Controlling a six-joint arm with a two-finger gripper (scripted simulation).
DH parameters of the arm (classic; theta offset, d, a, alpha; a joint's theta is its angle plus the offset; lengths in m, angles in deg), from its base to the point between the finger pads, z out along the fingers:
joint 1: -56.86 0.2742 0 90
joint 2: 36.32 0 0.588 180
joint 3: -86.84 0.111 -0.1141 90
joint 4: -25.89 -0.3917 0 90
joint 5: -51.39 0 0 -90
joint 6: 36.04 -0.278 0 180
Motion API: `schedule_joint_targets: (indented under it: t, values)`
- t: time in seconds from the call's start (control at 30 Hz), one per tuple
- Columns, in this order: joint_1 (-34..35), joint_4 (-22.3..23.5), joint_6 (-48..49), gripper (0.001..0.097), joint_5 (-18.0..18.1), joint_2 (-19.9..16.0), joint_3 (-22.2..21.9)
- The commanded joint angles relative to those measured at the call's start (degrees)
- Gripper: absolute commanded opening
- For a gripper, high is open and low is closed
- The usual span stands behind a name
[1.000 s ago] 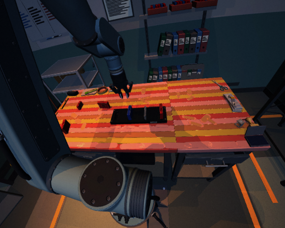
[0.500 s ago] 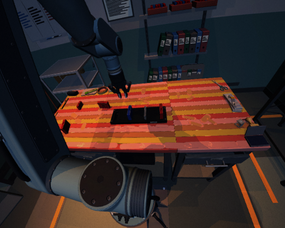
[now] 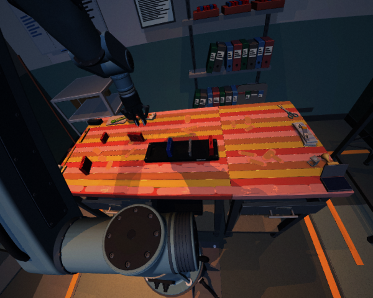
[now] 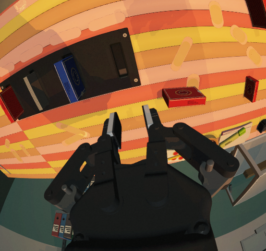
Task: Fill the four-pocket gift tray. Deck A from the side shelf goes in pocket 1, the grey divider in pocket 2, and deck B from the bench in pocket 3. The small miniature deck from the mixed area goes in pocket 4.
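Observation:
A red card deck [image 4: 183, 96] [image 3: 135, 137] lies flat on the striped bench just ahead of my gripper [image 4: 129, 121] [image 3: 138, 121], which hovers open and empty above the bench's far left part. The black gift tray [image 3: 182, 150] [image 4: 72, 74] sits mid-bench and holds a red deck [image 3: 210, 145] [image 4: 10, 103], a grey divider [image 3: 190, 147] [image 4: 32, 93] and a blue deck [image 3: 169, 147] [image 4: 70, 77], each standing in a pocket. One pocket [image 4: 119, 59] at the tray's left end is empty. A small red deck [image 3: 104, 137] [image 4: 251, 88] stands further left. Another red deck [image 3: 85, 165] [image 4: 256, 11] stands near the front left corner.
Behind the bench a wall shelf [image 3: 235, 56] carries binders, and a grey side shelf [image 3: 84, 96] stands at the far left. A green marker on a notepad [image 3: 117, 120] lies by the gripper. Scissors [image 3: 288, 111], a paper stack [image 3: 305, 133] and a stamp pad [image 3: 334, 179] occupy the right end.

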Motion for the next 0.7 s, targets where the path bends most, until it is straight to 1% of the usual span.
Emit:
schedule_joint_targets:
  t: [0.0,0.27,0.47,0.67]
  values:
    - [1.1,0.0,-1.0,0.036,-0.4,-0.4,-0.9]
    - [10.2,0.0,-10.2,0.036,-5.3,-4.9,-10.3]
    - [16.1,0.0,-16.1,0.036,-9.8,-8.9,-18.9]
    - [20.5,0.0,-20.5,0.036,-14.6,-13.0,-27.7]
